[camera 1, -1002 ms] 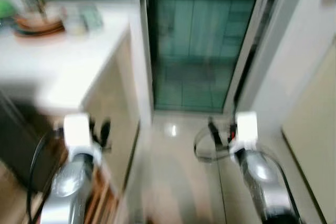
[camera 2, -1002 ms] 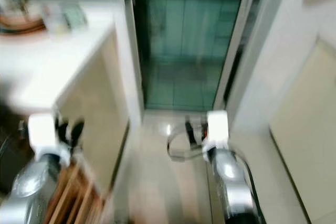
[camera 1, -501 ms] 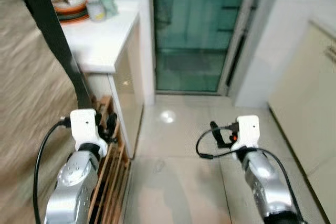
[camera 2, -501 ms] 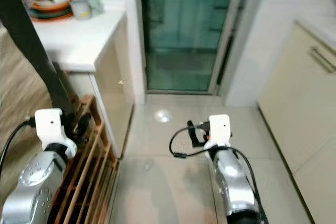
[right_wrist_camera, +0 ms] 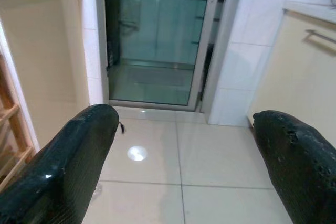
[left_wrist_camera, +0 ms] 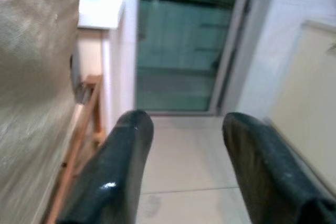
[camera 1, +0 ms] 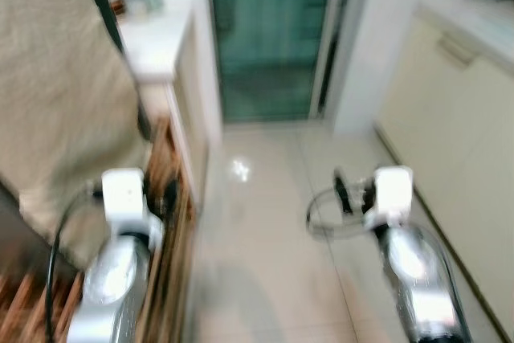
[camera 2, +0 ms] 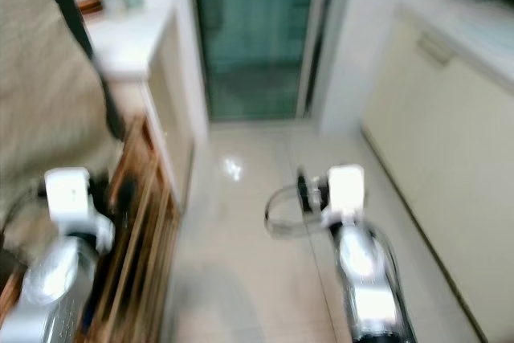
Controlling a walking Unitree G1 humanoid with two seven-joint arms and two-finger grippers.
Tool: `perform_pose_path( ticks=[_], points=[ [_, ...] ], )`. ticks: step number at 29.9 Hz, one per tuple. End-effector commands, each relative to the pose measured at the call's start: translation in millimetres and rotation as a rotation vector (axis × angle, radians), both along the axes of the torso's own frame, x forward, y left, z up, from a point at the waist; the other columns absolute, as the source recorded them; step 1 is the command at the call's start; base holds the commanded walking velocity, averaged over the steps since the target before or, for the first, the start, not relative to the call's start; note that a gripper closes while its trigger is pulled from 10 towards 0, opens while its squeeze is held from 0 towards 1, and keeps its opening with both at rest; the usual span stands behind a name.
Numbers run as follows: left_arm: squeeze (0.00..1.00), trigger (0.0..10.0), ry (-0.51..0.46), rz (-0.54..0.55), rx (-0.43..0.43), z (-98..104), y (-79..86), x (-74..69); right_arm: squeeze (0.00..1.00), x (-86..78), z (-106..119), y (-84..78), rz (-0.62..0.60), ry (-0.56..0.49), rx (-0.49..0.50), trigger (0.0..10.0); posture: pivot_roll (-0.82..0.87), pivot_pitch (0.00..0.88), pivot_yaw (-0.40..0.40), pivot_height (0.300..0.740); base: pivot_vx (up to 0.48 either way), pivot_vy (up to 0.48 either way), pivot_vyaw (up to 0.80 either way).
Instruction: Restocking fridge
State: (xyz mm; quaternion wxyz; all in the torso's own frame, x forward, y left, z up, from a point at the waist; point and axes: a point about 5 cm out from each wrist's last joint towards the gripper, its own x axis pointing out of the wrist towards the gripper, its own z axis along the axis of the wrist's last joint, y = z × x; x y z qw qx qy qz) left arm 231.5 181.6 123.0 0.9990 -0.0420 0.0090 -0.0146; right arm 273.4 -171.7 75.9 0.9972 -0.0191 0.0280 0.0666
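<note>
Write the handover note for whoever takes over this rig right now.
Left gripper: open, holding nothing, raised beside the wooden rack.
Right gripper: open, holding nothing, over the tiled floor.
Things: no fridge or groceries can be made out; head views are blurred. A glass door lies ahead, a white counter on the left, cream cabinets on the right.
Done: nothing visibly.
Left: find the fridge and the stock, then load it.
</note>
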Motion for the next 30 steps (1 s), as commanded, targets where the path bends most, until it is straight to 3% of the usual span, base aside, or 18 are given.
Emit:
perform_pose_path(
  ticks=[1,4,10,15,20,21,29,30],
  points=[
    [1.0,10.0,-0.043,-0.031,-0.005,9,-4.7,-1.4,1.0,2.9,5,5.9,0.041,-0.009,0.024,10.0,-0.07,0.0,0.018,0.74,0.0,0.0,0.0],
    [1.0,10.0,-0.037,-0.009,-0.004,8,-2.1,-6.2,1.0,2.0,2,12.2,0.088,0.007,0.045,10.0,-0.06,0.0,0.015,0.74,0.0,0.0,0.0],
    [1.0,10.0,-0.112,0.14,0.012,24,13.7,4.4,1.0,9.4,6,23.4,0.155,-0.006,0.061,10.0,-0.05,0.0,0.011,0.74,0.0,0.0,0.0],
    [1.0,10.0,-0.072,0.186,0.029,19,23.1,12.9,1.0,16.3,8,23.7,0.159,-0.007,0.078,10.0,-0.05,0.0,0.01,0.74,0.0,0.0,0.0],
    [1.0,10.0,-0.051,0.204,-0.003,14,28.7,21.0,1.0,24.7,13,26.7,0.162,-0.036,0.011,10.0,-0.06,0.0,0.016,0.74,0.0,0.0,0.0],
    [1.0,10.0,-0.052,0.199,0.0,14,27.7,21.0,0.0,26.0,15,26.0,0.156,-0.044,0.03,10.0,-0.06,0.0,0.018,0.74,0.0,0.0,0.0],
    [1.0,10.0,-0.067,0.185,0.011,15,22.0,19.0,0.01,25.9,12,34.7,0.231,-0.024,-0.028,10.0,-0.06,0.0,0.015,0.74,0.0,0.0,0.46],
    [0.48,10.0,-0.071,0.186,0.007,16,21.6,19.2,0.0,25.0,12,36.5,0.242,-0.025,-0.029,10.0,-0.06,0.0,0.015,0.74,0.0,0.0,0.48]
  ],
)
